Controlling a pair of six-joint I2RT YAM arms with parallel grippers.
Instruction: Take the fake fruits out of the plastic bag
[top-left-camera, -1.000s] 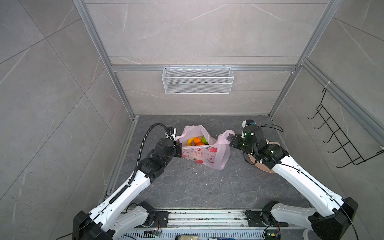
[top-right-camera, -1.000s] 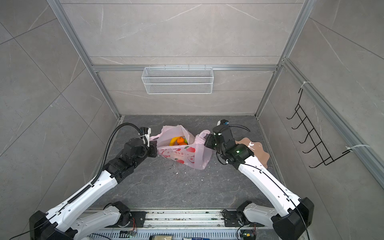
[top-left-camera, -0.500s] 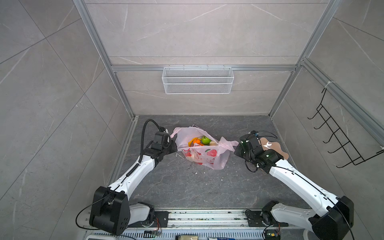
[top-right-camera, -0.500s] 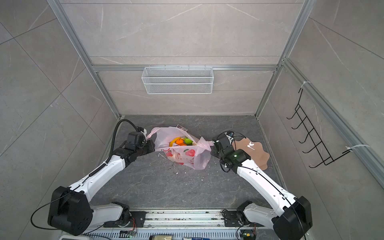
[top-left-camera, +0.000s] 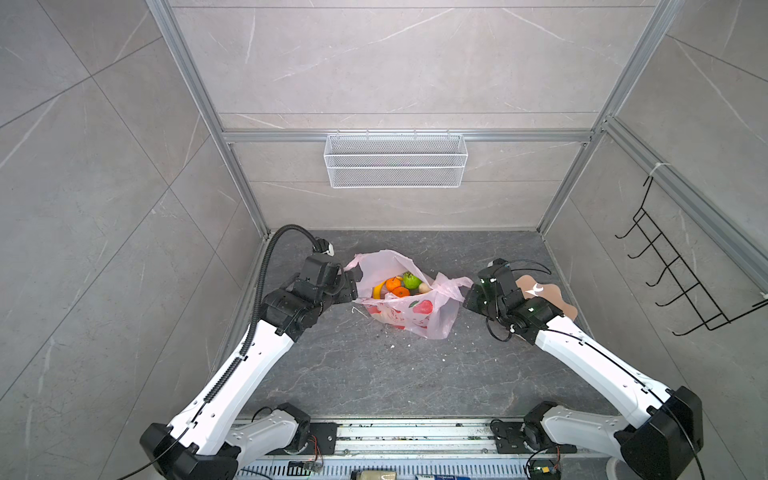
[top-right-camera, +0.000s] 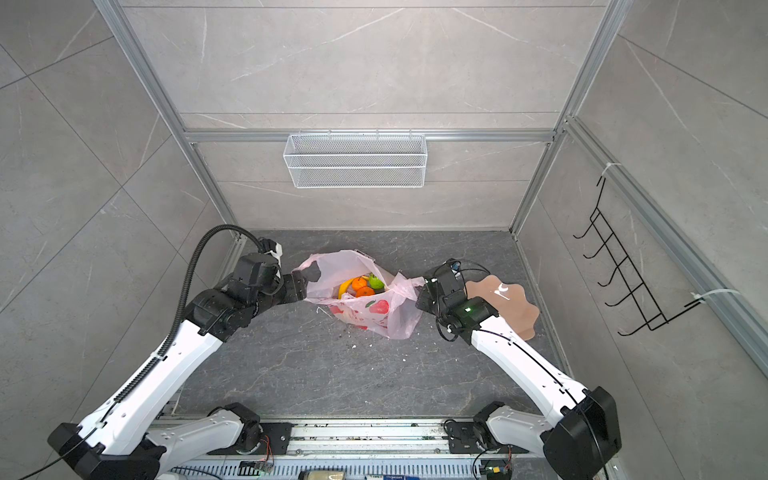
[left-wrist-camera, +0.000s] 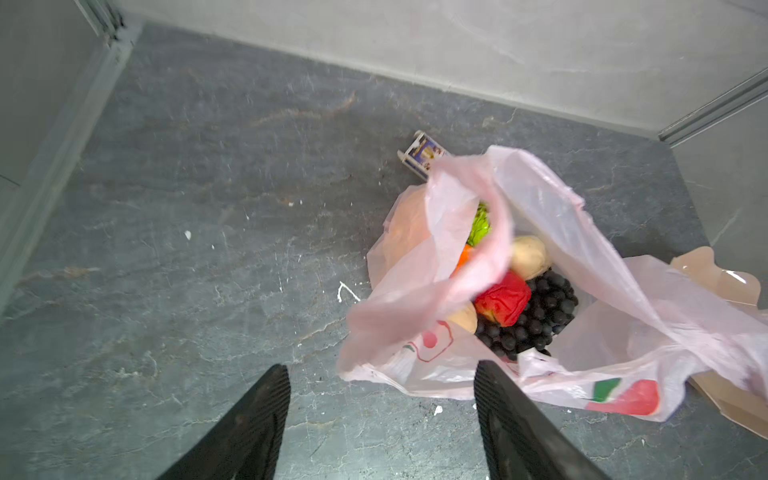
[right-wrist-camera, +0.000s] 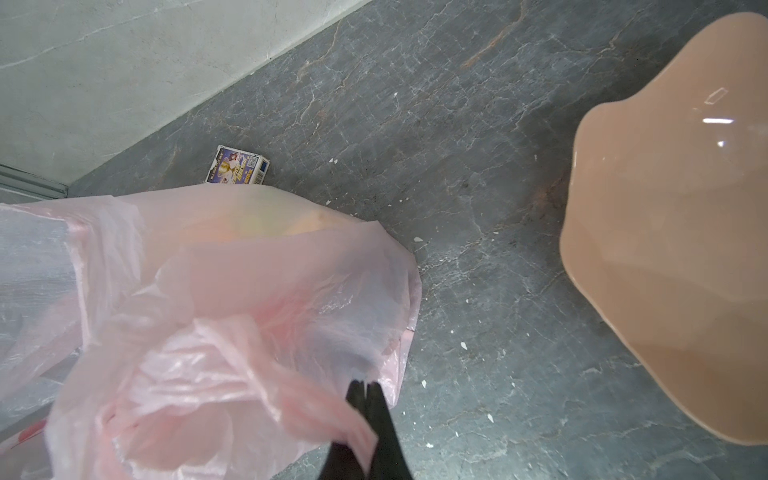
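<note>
In both top views, the plastic bag (top-left-camera: 415, 318) (top-right-camera: 374, 318) is sitting open-mouthed in the surface's (top-left-camera: 374, 374) back half, midway across, with the fake fruits (top-left-camera: 398, 285) lying inside. In the left wrist view, the left gripper (left-wrist-camera: 380, 368) is hovering beside it, jaws spread, gripping nothing. In the right wrist view, the right gripper (right-wrist-camera: 365, 386) is pinching the bag's pink film, a peach plate (right-wrist-camera: 665, 249) lying nearby.

Both arms low and inward; left hand (left-wrist-camera: 382, 365) fingers wide apart, right hand (right-wrist-camera: 366, 385) fingers tight together.
</note>
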